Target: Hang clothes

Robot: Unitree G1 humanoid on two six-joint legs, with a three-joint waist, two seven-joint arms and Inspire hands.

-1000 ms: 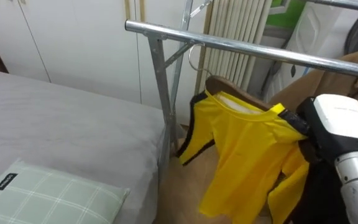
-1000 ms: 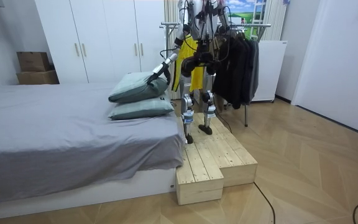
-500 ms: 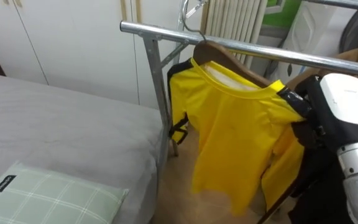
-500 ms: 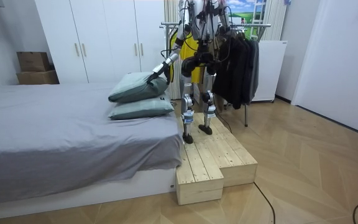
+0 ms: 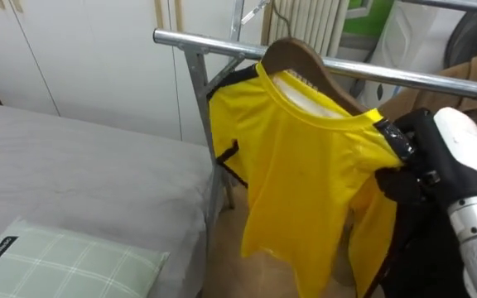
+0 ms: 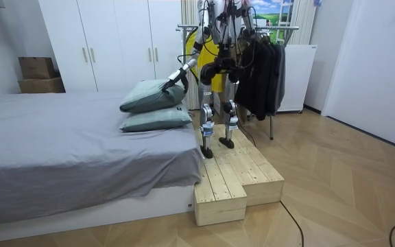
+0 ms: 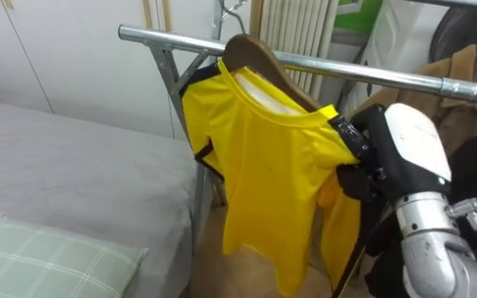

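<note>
A yellow shirt (image 5: 296, 165) with dark trim hangs on a wooden hanger (image 5: 309, 68). My right hand (image 5: 406, 170) is shut on the hanger's right end, with the shirt's shoulder bunched under its dark fingers. The hanger sits in front of the metal clothes rail (image 5: 180, 41), and its wire hook rises above the rail; whether it rests on the rail is unclear. In the room view I stand on a wooden platform (image 6: 232, 175) facing the rack, with the shirt (image 6: 211, 48) held up high. My left hand (image 6: 166, 84) reaches out low toward the pillows.
A grey bed (image 5: 73, 174) with a checked pillow (image 5: 65, 261) lies to my left, close to the rack's upright post (image 5: 204, 108). White wardrobe doors (image 5: 81, 50) and a radiator (image 5: 309, 21) stand behind. Brown (image 5: 470, 79) and dark clothes (image 6: 262, 68) fill the rail's right part.
My right hand has lifted the hanger and shirt up and to the left; the hook went from below the rail to above it. The left arm has stayed put.
</note>
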